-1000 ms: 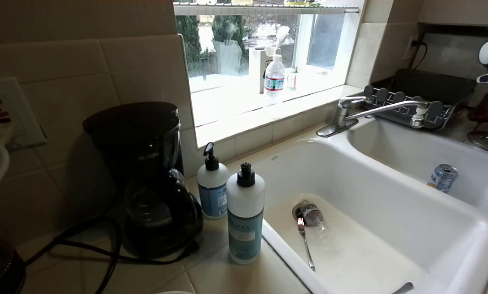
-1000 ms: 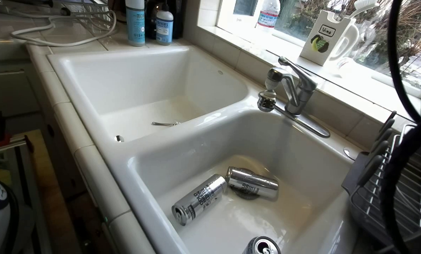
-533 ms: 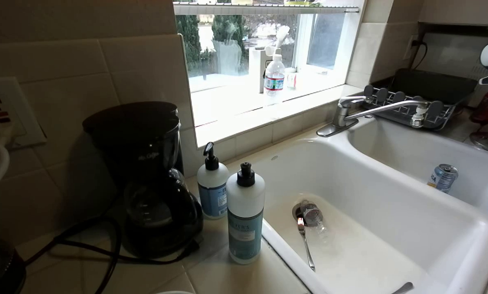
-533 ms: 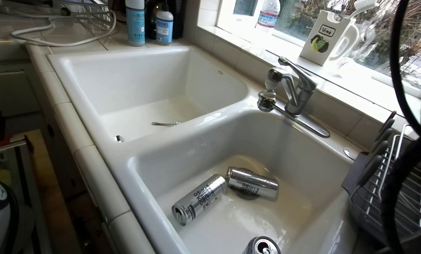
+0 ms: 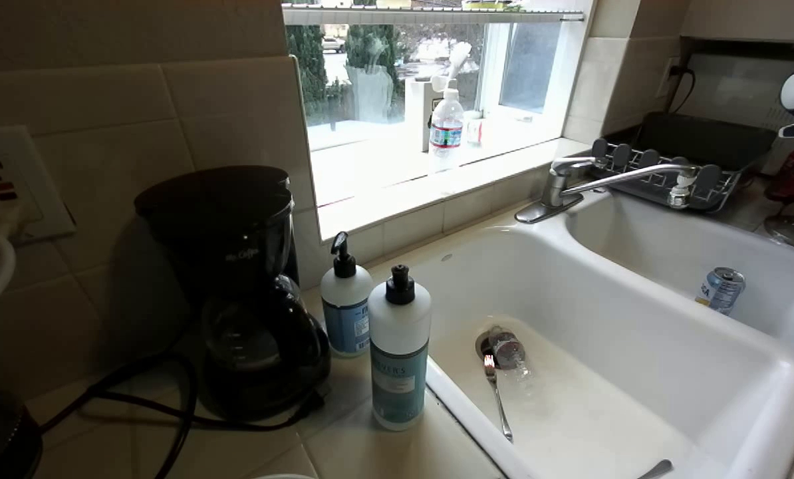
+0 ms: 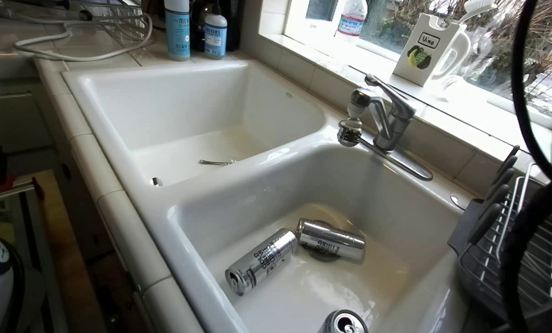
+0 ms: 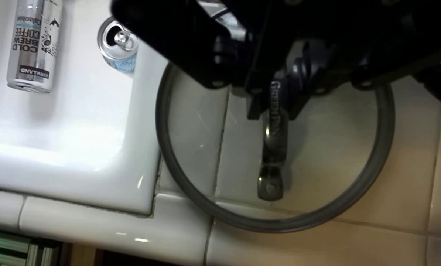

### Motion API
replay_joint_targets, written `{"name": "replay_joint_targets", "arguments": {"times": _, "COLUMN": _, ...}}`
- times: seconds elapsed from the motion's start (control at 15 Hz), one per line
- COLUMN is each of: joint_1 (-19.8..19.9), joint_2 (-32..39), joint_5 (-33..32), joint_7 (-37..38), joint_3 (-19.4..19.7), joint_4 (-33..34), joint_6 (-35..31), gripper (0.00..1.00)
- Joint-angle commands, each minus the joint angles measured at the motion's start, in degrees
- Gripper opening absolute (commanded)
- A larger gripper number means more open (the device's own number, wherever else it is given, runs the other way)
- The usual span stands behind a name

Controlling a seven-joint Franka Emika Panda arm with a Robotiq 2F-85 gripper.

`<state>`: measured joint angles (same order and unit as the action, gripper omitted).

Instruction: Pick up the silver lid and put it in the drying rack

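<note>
Looks to be at the pick-up step, late in the grasp or only just into the lift, with the placing not yet done. Find the silver lid (image 7: 275, 144) in the wrist view, glass with a grey rim (image 7: 279, 226), over the tabletop (image 7: 353, 245) at the corner of the sink (image 7: 139, 192) and overlapping its edge there. Cannot tell between resting on the surface and hanging slightly above. Read the claw (image 7: 274, 115) as pinching the handle (image 7: 270, 186): see fingertips (image 7: 253, 112) seemingly flush against both sides, near the middle of the lid. In an exterior view, find only part of the lid, at the right edge, to the right of the drying rack (image 5: 656, 188) and apart from it. For the next move, hold the pinch firm and lift straight up, high enough to clear the upright grey pieces (image 5: 707, 177) along the rack's side, then carry across and turn the lid to suit before lowering. Expect a fairly level hang from so central a hold, but allow for some swivel on a narrow handle. Mind the black cable (image 6: 516, 259), hiding part of the rack in an exterior view. Release only with the rim well seated.
</note>
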<state>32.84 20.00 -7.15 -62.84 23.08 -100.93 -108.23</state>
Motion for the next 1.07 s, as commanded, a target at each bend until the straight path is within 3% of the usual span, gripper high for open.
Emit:
{"name": "replay_joint_targets", "arguments": {"times": 0.0, "joint_1": 0.2, "joint_2": -1.3, "joint_5": -0.9, "joint_7": 1.8, "joint_3": -0.9, "joint_4": -1.0, "joint_6": 0.1, "gripper": 0.05}}
{"name": "replay_joint_targets", "arguments": {"times": 0.47, "joint_1": -0.9, "joint_2": -5.4, "joint_5": -3.0, "joint_7": 1.7, "joint_3": -0.8, "joint_4": -0.8, "joint_6": 2.7, "gripper": 0.05}}
{"name": "replay_joint_targets", "arguments": {"times": 1.0, "joint_1": -1.8, "joint_2": -7.5, "joint_5": -6.7, "joint_7": 0.8, "joint_3": -0.5, "joint_4": 4.6, "joint_6": 16.8, "gripper": 0.05}}
